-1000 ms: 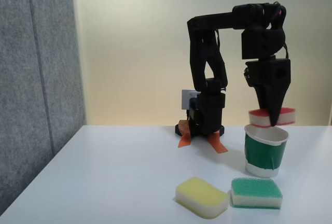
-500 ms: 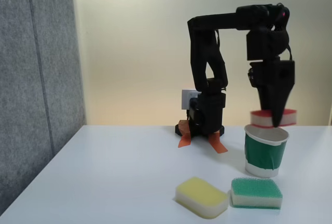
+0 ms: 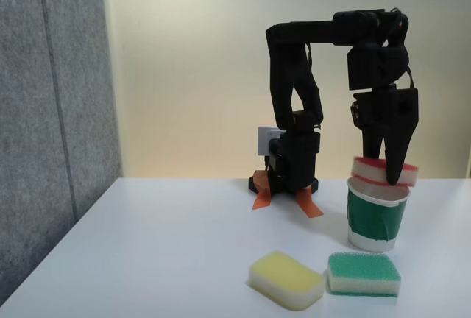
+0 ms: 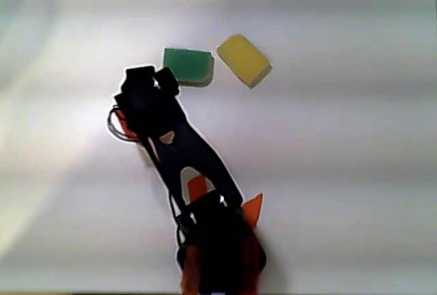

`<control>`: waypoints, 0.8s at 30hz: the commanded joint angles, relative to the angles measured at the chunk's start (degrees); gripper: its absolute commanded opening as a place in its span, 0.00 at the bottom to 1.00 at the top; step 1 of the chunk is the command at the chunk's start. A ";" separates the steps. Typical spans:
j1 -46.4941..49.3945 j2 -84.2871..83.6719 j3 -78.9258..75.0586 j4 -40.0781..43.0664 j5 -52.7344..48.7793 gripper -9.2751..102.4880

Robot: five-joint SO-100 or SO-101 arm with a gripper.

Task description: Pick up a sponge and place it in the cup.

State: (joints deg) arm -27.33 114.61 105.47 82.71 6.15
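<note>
In the fixed view the sponge point(image 3: 363, 165), red on top and white below, lies tilted across the white rim of the green paper cup point(image 3: 377, 219) at the right of the table. The black gripper point(image 3: 385, 171) hangs straight down over the cup. Its jaws are spread a little, one finger on each side of the sponge. The sponge's middle is hidden behind the front finger point(image 3: 397, 163). In the other view, from above, the black arm point(image 4: 174, 148) covers the cup.
A yellow sponge point(image 3: 286, 279) point(image 4: 244, 59) and a green-topped sponge point(image 3: 363, 273) point(image 4: 188, 66) lie near the table's front edge, just in front of the cup. The arm's base point(image 3: 293, 163) stands on orange tape at the back. A grey panel point(image 3: 51, 112) borders the table's left side.
The gripper sank slightly with the sponge and its jaws parted. The sponge went from level between the fingers to tilted on the cup's rim.
</note>
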 commanded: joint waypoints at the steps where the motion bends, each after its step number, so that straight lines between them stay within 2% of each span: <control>1: 0.09 2.29 -0.26 0.09 -1.05 0.30; 12: 3.08 2.02 -4.57 1.67 -6.33 0.30; 13: 3.34 2.11 -5.01 2.11 -6.86 0.28; 15: 4.04 2.55 -6.50 3.34 -7.73 0.16; 17: 4.75 1.49 -11.07 7.29 -7.91 0.08; 21: 6.77 -0.53 -18.37 12.13 -10.37 0.08; 24: 8.96 0.88 -18.02 8.96 -11.87 0.08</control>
State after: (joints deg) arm -19.51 113.55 89.30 92.99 -4.31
